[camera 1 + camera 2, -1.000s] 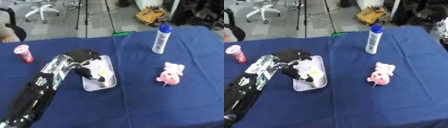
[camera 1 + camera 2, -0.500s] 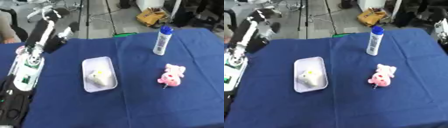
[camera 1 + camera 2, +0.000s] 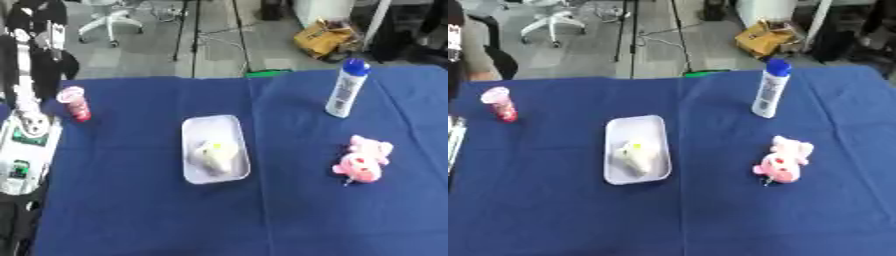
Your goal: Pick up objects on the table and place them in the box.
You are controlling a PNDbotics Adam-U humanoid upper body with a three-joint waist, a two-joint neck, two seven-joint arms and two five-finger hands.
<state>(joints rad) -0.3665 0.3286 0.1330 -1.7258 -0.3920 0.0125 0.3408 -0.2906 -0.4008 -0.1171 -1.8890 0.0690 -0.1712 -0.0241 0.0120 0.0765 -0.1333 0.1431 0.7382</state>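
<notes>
A white tray (image 3: pixel 210 127) lies on the blue cloth left of centre, with a pale white and yellow object (image 3: pixel 215 154) inside it. At the right a pink plush pig (image 3: pixel 363 161) lies on the cloth. A white bottle with a blue cap (image 3: pixel 344 89) stands upright at the back right. Near the back left stands a small red cup (image 3: pixel 74 103). My left arm rises along the left edge, and its black left hand (image 3: pixel 38 19) is high at the top left corner, well away from the tray. My right hand does not show.
The blue table's far edge (image 3: pixel 219 80) borders a floor with an office chair (image 3: pixel 103 20), stand legs and a yellow bag (image 3: pixel 325 39). A person sits at the far left behind the table (image 3: pixel 474 50).
My left hand was over the tray with the pale object a second ago. It has since lifted up and away to the far left, leaving the object in the tray.
</notes>
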